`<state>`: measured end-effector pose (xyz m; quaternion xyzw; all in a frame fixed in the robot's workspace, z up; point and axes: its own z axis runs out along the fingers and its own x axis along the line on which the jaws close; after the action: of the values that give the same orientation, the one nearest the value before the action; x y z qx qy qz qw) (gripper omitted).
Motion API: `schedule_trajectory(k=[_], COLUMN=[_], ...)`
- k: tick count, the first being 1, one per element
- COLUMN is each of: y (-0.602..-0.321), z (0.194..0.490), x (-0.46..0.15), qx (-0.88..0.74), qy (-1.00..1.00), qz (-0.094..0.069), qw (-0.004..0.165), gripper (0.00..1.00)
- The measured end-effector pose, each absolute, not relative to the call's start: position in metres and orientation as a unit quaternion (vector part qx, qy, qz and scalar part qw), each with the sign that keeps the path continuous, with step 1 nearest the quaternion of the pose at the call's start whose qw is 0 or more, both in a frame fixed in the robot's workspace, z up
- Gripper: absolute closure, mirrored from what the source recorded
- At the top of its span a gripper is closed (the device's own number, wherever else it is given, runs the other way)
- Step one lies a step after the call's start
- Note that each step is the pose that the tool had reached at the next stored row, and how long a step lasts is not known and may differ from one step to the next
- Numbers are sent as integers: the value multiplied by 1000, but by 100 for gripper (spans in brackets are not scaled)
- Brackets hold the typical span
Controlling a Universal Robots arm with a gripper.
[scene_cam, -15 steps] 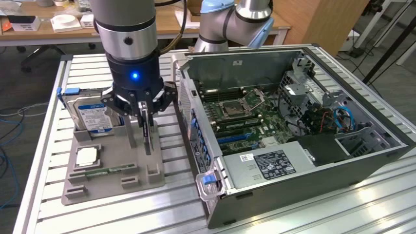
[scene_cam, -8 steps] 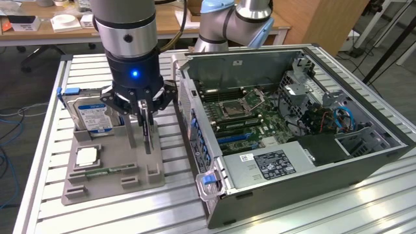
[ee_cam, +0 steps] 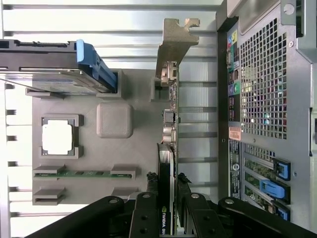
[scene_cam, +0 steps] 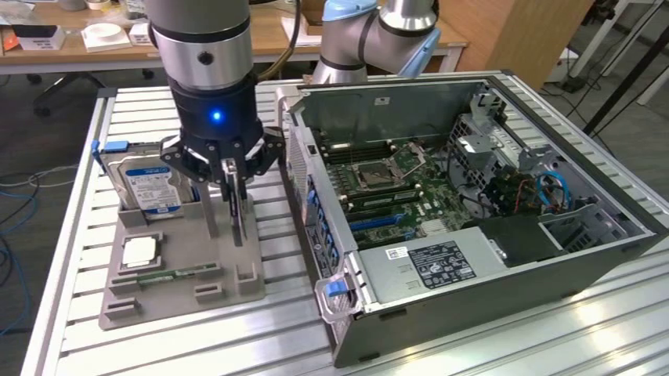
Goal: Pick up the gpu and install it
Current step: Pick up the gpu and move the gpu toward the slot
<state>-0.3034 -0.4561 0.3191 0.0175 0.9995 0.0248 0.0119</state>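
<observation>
Worktop (scene_cam: pixel 209 345): one gray fixture (scene_cam: pixel 168 301). Nearest on it is one memory stick (scene_cam: pixel 178 274), then one CPU (scene_cam: pixel 139 252). Above the fixture's right side, one gpu (ee_cam: pixel 171 124) is held upright. End effector (ee_cam: pixel 168 178) is clamped on it, one finger per face, at the end opposite the bracket (ee_cam: pixel 174 44). Behind stands one hard drive (scene_cam: pixel 152 184). One open computer case (scene_cam: pixel 471 204) sits just beside the fixture, at the exterior view's right.

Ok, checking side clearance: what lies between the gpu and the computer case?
Only bare slatted table, seen in the wrist view: the gpu is held upright, apart from the computer case and its rear panel.
</observation>
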Motion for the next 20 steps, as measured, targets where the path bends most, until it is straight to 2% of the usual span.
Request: schedule_trajectory(k=[20], y=[-456], z=[346], x=[-303], qx=[17], qy=[999], qz=[25], qw=[12], gripper=[74])
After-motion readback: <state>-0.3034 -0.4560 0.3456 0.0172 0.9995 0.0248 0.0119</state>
